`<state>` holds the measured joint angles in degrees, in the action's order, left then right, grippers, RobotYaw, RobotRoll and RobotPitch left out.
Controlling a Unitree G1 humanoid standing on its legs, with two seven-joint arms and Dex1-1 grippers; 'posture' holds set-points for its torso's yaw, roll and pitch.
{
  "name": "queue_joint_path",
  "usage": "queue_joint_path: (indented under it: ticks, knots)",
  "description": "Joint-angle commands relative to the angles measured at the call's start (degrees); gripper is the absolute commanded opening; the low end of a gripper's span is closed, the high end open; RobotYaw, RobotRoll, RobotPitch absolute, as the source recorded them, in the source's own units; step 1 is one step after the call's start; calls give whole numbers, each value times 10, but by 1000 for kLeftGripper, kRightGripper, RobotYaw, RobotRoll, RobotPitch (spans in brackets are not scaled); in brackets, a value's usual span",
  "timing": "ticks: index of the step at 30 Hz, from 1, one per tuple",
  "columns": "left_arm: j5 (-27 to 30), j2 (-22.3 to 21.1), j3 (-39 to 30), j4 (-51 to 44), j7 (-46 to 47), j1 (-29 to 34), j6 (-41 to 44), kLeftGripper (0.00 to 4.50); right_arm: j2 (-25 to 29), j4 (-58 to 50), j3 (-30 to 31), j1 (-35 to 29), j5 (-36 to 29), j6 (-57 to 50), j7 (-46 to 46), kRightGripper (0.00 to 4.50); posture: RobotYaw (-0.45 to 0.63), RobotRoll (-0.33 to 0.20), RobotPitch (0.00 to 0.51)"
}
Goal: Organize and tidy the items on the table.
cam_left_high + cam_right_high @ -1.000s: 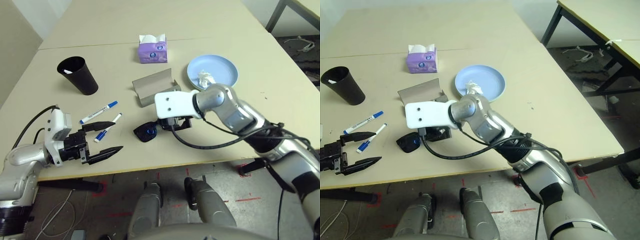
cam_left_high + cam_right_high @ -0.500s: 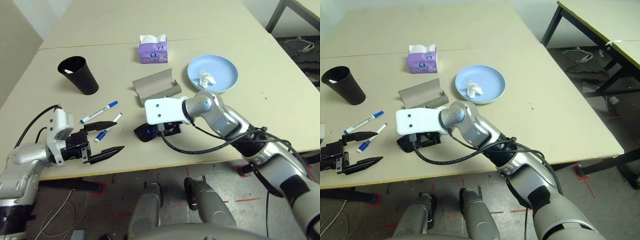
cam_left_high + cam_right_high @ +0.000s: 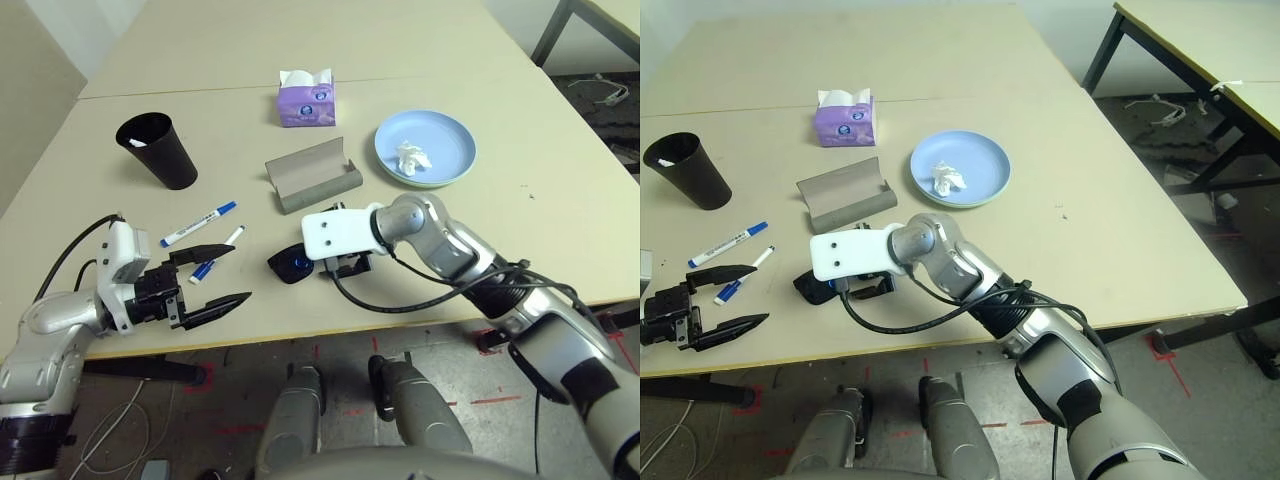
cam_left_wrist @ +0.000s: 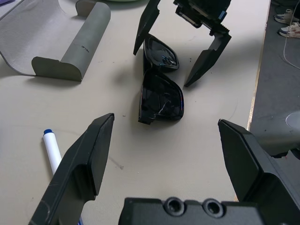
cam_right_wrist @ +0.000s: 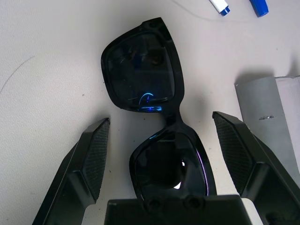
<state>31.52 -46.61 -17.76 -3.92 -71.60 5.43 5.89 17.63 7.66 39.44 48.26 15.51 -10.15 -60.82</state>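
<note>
Black sunglasses (image 3: 289,266) lie folded near the front edge of the table (image 3: 520,230). My right gripper (image 5: 161,122) is open just above them, one finger on each side of the near lens, not touching. My left gripper (image 3: 228,275) is open at the front left, pointing at the sunglasses (image 4: 159,89) from a short way off. Two blue-capped markers (image 3: 198,225) (image 3: 215,257) lie beside its fingers. The grey glasses case (image 3: 312,175) lies open behind the sunglasses. A crumpled tissue (image 3: 411,156) rests on the light-blue plate (image 3: 445,135). The black cup (image 3: 160,150) stands at the back left.
A purple tissue box (image 3: 305,100) stands behind the case, just before the seam across the table. The table's front edge runs close under both grippers. Another table (image 3: 1200,40) stands off to the right, with cables on the floor.
My right gripper has come down over the sunglasses, and its open fingers now flank them. The left gripper has barely moved.
</note>
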Motion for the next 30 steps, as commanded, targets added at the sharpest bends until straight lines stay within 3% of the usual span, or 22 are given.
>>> queue_joint_path:
  ticks: [1, 6, 18, 24, 30]
  knots:
    - [-9, 3, 7, -7, 2, 7, -4, 4500, -5, 9, 5, -11, 5, 9, -6, 4465, -11, 0, 187]
    - [-10, 5, 7, -11, 5, 14, -6, 4500, -7, 12, 4, -15, 4, 8, -11, 4384, -9, 0, 189]
    - [-7, 6, 9, -19, 10, 20, -4, 4500, -15, 0, -3, -27, 2, -3, -23, 252, -13, 0, 190]
    - [-6, 6, 9, -21, 11, 19, -2, 4500, -12, 1, -8, -28, 6, 1, -26, 181, -19, 0, 192]
    - [6, 12, 9, -25, 21, 10, 12, 4500, -22, 31, -36, 17, 0, 7, -17, 181, -20, 0, 194]
